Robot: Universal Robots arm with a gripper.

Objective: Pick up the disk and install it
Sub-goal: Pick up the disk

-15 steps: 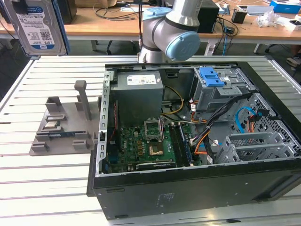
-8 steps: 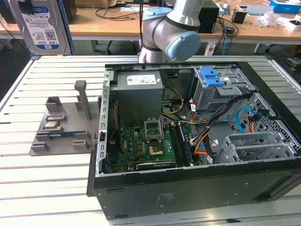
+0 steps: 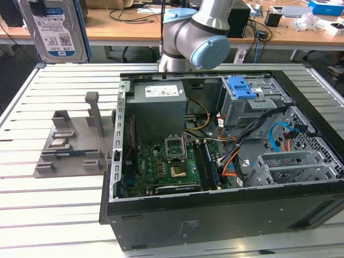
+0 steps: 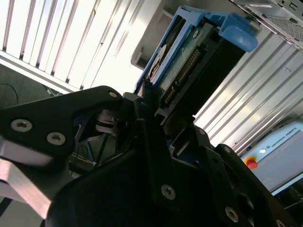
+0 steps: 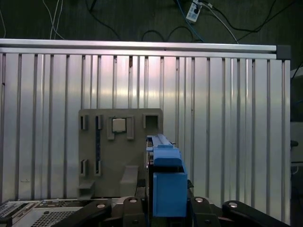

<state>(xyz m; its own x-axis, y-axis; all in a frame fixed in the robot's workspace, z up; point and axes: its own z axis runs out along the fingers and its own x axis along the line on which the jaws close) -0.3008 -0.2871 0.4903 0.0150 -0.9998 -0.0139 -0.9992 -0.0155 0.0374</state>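
Jaws pinch the disk [image 3: 54, 29], aloft at ten o'clock of the case [image 3: 215, 226]; carry step, seemingly. Seating needs rails [image 5: 168, 189] squared to the cage [image 3: 252, 107].

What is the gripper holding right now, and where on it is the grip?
The gripper is shut on the disk, clamped across its thickness at the end nearest the wrist; the blue-railed rest sticks out beyond it.

— Where lies the fixture plate [image 3: 70, 156]?
— On the slatted table [image 3: 54, 215], at the exterior view's left of the computer case [image 3: 215, 226].
— And the disk [image 3: 54, 27]?
— Up above the table, on the plate's side.
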